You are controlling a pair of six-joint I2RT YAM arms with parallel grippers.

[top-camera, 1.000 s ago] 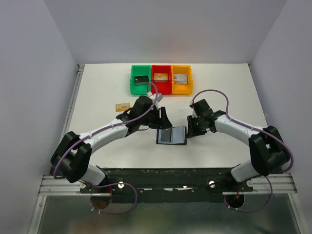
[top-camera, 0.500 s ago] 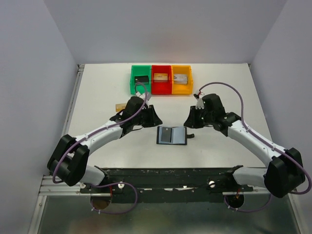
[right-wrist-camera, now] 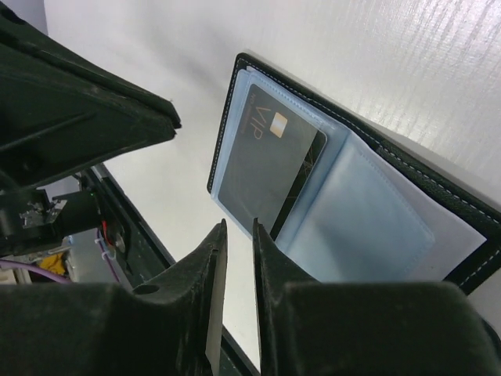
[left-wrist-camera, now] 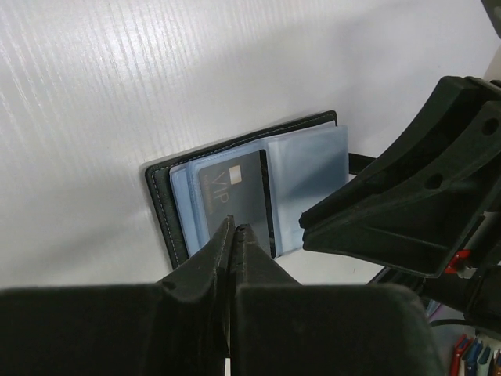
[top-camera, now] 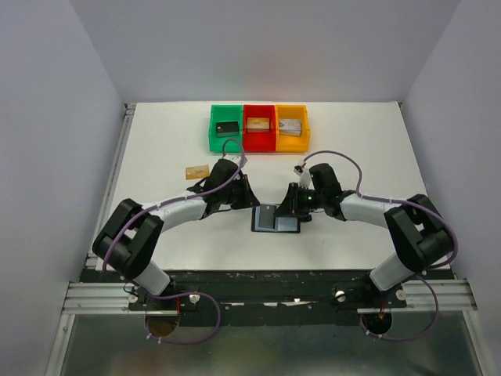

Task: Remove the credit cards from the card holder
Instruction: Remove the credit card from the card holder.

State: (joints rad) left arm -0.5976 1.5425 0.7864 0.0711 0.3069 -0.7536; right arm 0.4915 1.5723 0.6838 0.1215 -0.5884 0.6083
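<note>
Card holder (top-camera: 288, 225) lies spread flat mid-table, a dark VIP card (left-wrist-camera: 235, 192) in its left pocket. Left gripper (top-camera: 251, 201) is at its 10 o'clock corner, clenched, seemingly on nothing. Right gripper (top-camera: 293, 207) crowds 2 o'clock, jaws parted a crack. Tan card (top-camera: 196, 170) lies loose farther out at 10. Bins (top-camera: 259, 128) stand at 12, side by side. White table (top-camera: 274, 251) shows toward 6.

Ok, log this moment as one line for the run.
card holder: open flat | black VIP card: in pocket | left gripper: shut, over holder edge | right gripper: slightly open near card
</note>
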